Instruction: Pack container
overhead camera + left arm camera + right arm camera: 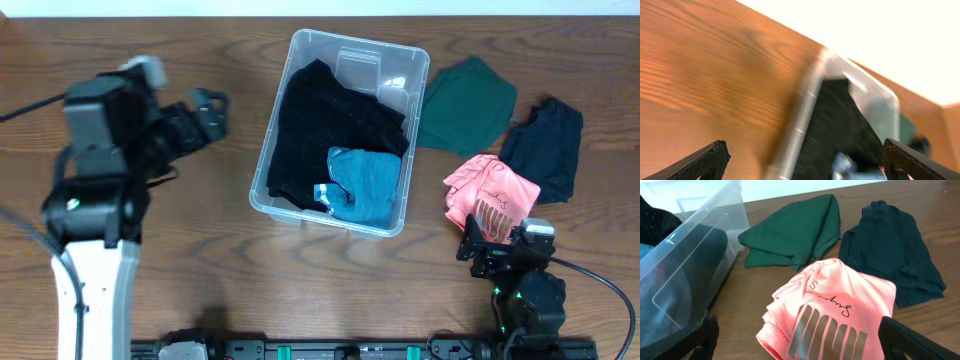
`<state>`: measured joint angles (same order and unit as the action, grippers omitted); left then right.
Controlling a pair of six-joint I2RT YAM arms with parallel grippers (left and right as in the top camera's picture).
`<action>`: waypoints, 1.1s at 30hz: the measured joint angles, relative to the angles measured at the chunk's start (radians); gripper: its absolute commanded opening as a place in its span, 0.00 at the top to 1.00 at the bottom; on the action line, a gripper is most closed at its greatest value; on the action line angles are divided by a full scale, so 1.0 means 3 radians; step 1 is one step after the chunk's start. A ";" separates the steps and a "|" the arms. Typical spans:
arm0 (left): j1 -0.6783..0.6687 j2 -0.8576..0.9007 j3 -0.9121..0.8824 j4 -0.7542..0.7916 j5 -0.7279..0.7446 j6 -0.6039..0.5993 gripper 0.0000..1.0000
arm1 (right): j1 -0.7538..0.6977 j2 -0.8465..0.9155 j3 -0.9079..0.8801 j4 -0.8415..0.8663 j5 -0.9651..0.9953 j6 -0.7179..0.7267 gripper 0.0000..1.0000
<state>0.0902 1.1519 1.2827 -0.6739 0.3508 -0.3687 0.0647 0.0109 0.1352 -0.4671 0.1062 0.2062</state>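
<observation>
The clear plastic container [300, 48] stands at the table's middle, holding a black garment [325, 115] and a folded blue garment [365, 183]. It also shows in the left wrist view [805, 125] and the right wrist view [700, 240]. My left gripper [208, 110] is open and empty, left of the container. My right gripper [490, 245] is open and empty, just in front of a folded pink shirt [488, 188], which fills the right wrist view [835, 315] between the fingers.
A folded green garment [468, 103] lies right of the container and shows in the right wrist view [795, 232]. A dark navy garment [545, 145] lies further right, also in the right wrist view [895, 250].
</observation>
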 measured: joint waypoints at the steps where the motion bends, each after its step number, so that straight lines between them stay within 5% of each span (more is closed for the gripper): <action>1: 0.0080 -0.0033 0.0000 -0.0001 -0.0061 0.0000 0.02 | 0.0000 0.0000 0.0000 0.0000 0.0000 0.0000 0.01; 10: 0.0392 -0.0061 0.0000 -0.0104 -0.0306 0.0001 0.02 | 0.0000 0.0003 -0.0005 0.0142 -0.0009 0.0074 0.01; 19: 0.0392 0.0039 0.0000 -0.0367 -0.0322 0.0008 0.02 | 0.0000 0.0160 0.0036 0.1817 -0.0621 0.0290 0.01; 33: 0.0392 0.0064 0.0000 -0.0373 -0.0322 0.0008 0.02 | -0.0132 0.2951 0.2349 0.0722 -0.0898 0.0172 0.01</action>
<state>0.2077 1.1709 1.2827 -0.7856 0.2543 -0.3664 0.0250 0.8963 0.8398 -0.2504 -0.1631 0.2577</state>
